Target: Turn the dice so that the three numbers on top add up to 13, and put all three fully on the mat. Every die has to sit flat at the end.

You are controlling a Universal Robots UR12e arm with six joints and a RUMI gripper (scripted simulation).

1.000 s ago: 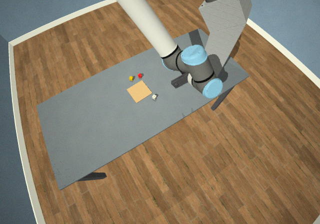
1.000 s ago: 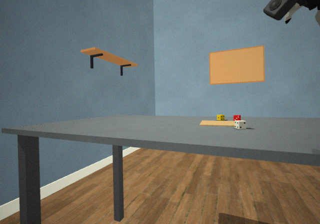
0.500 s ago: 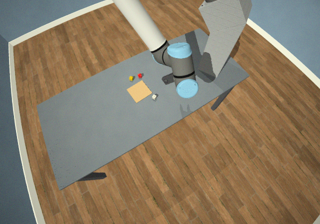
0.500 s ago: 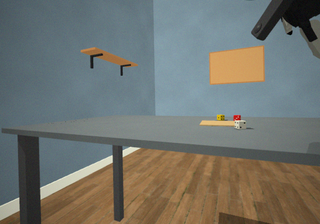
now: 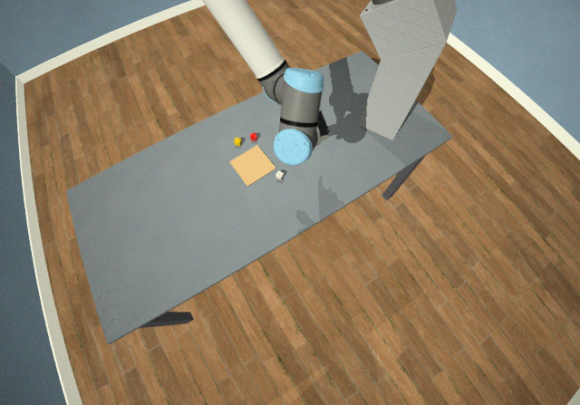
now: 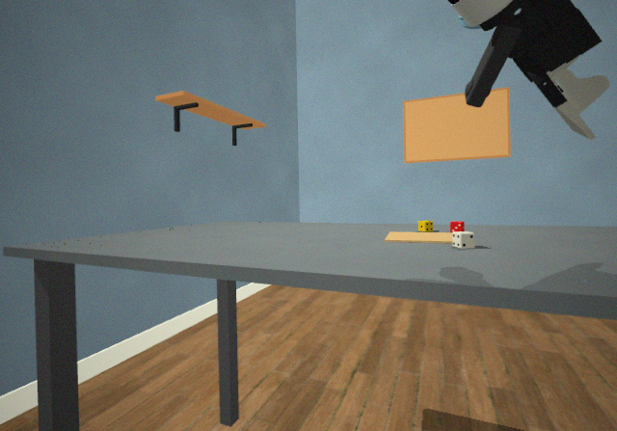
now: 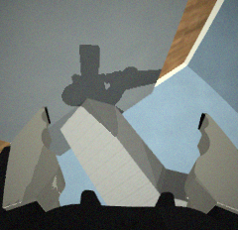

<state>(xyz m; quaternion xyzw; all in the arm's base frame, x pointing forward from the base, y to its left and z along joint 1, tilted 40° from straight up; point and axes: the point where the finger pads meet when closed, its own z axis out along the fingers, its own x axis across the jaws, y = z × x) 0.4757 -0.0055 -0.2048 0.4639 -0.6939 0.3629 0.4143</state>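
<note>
All Three Dice Off the Mat, Gripper Spread Above

The gripper (image 6: 580, 102) (image 7: 126, 121) is spread wide with nothing between its fingers. In the exterior view it hangs tilted at the upper right of the frame, well above the worktop (image 5: 178, 213) (image 6: 249, 247). In the wrist view its two fingers stand well apart at the lower left and lower right of the frame, with the grey pedestal (image 5: 407, 63) (image 7: 111, 161) seen between them.

The mat (image 5: 252, 165) (image 6: 415, 237) lies near the middle of the top view, a little left of the arm (image 5: 301, 105). In that view the yellow die (image 5: 237, 141) (image 6: 424, 226) and the red die (image 5: 253, 136) (image 6: 457, 227) sit near each other, just above the mat in the frame. The white die (image 5: 279, 175) (image 6: 463, 240) is just beside the mat's right corner, to the lower right. All three are on the worktop. Their top numbers are too small to read with certainty.

In the exterior view, a shelf (image 6: 214, 110) is on the wall at the upper left, and an orange board (image 6: 448, 129) hangs at the right, partly behind the gripper.
</note>
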